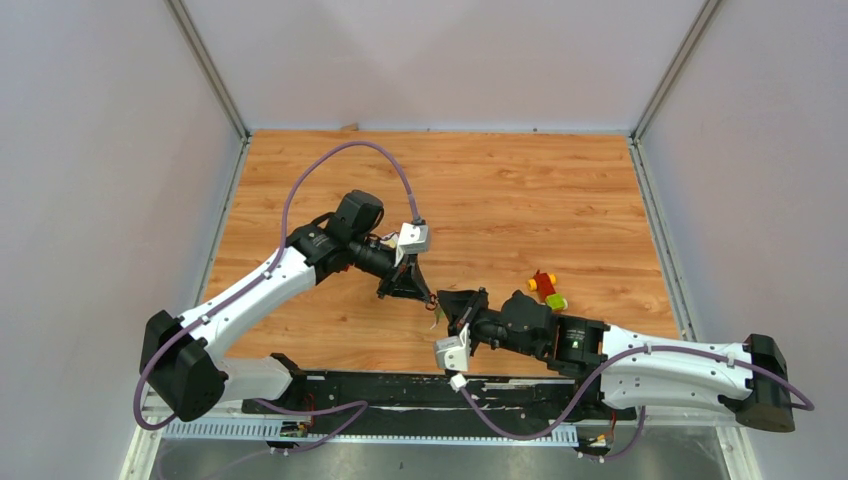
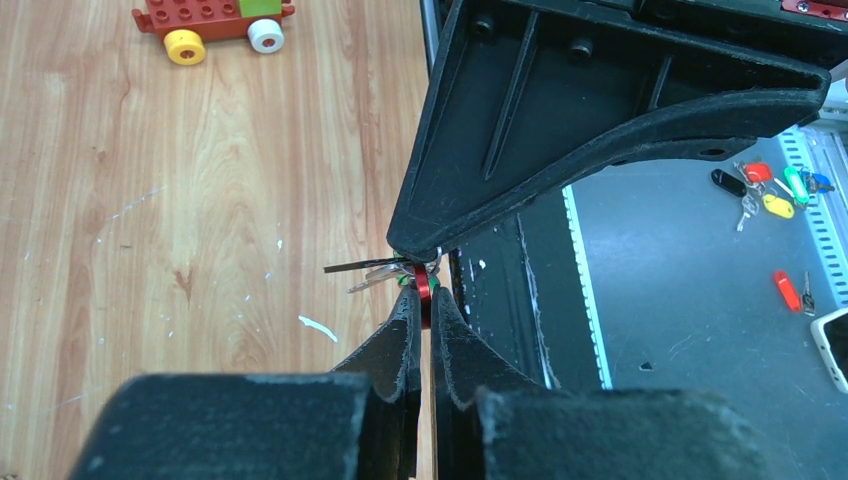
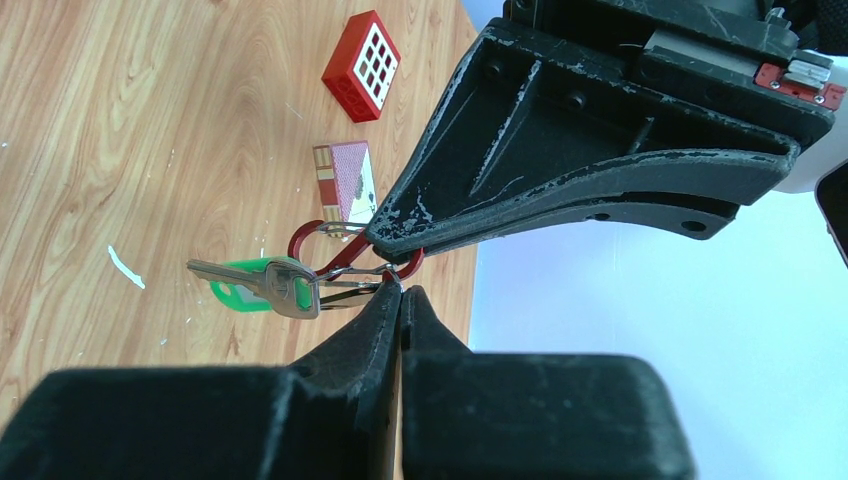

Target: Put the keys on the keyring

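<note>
In the top view my left gripper (image 1: 418, 290) and right gripper (image 1: 447, 307) meet tip to tip above the wooden table (image 1: 500, 190). In the left wrist view the left gripper (image 2: 423, 300) is shut on the red keyring (image 2: 423, 283). The thin key blades (image 2: 368, 272) stick out to its left. In the right wrist view the keyring (image 3: 322, 236) is a red wire loop held under the left gripper's finger (image 3: 560, 170). The green-headed key (image 3: 238, 287) and a metal key (image 3: 280, 288) hang beside it. The right gripper (image 3: 400, 293) is shut on the keys' thin wire ring at the keyring. The black key head is mostly hidden.
A red-yellow-green toy block cluster (image 1: 545, 288) sits right of the grippers; it also shows in the left wrist view (image 2: 215, 20). A red box with white squares (image 3: 362, 65) and a small card (image 3: 342, 178) lie on the wood. Spare coloured keys (image 2: 770, 190) lie off the table.
</note>
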